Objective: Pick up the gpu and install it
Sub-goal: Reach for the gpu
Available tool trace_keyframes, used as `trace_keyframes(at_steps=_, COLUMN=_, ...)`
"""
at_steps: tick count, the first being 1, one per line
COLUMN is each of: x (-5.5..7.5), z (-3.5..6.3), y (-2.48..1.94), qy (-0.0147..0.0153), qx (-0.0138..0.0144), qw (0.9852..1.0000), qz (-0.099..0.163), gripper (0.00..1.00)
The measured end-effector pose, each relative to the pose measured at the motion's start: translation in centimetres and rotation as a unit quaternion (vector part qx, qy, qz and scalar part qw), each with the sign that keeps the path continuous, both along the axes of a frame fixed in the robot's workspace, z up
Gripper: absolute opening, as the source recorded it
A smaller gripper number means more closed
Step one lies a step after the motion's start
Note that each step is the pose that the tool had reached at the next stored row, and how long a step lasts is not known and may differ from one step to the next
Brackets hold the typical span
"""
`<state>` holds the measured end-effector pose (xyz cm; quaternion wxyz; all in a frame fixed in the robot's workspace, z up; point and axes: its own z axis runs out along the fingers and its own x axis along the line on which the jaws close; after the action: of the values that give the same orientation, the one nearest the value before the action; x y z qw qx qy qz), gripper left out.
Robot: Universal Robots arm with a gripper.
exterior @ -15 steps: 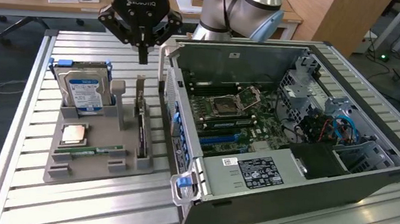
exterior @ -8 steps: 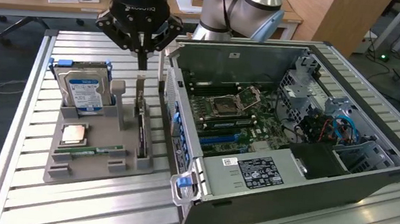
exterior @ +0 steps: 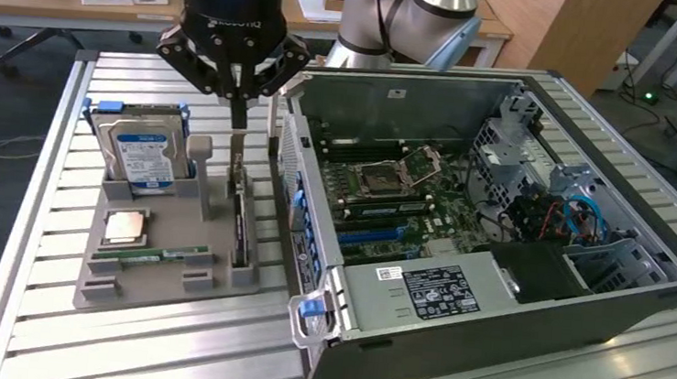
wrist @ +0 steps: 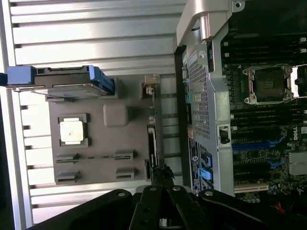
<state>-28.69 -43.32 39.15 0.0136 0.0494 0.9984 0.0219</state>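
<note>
- Tagging gpu (exterior: 240, 222) as upright on its long edge in a slot of the gray holder (exterior: 147, 276), on the holder's side nearest the case; not lifted out yet.
- Reading gripper (exterior: 237, 118) as closed, fingers pinched together above the gpu's upper end; no grip on the card yet.
- Judging the step as pick-up, before the grasp; install half not begun, so early in the task.
- Any lift from here calls for a straight pull up out of the slot, no twist, to avoid binding the thin card.
- Getting to the board calls for clearing the case wall (exterior: 296, 154), just beside the holder on the exterior view's right.
- Noting open room above the holder; tight sideways, with 1 holder post (exterior: 201, 154) just beside the card and the hard drive (exterior: 146, 150) beyond it.
- Noting motherboard (exterior: 400, 195) exposed in the open case, blue slots (exterior: 366, 235) on its near part, cables (exterior: 581, 220) well apart on the far side.
- Marking CPU (exterior: 127, 224) and memory stick (exterior: 174, 254) seated in the holder, apart from the fingers.
</note>
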Motion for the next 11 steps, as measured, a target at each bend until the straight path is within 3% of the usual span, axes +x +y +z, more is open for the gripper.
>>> trace_keyframes(at_steps=11, x=-0.20, z=0.00, y=-0.29, qy=0.0000, qx=0.0000, qw=1.0000, qz=0.000, gripper=0.11)
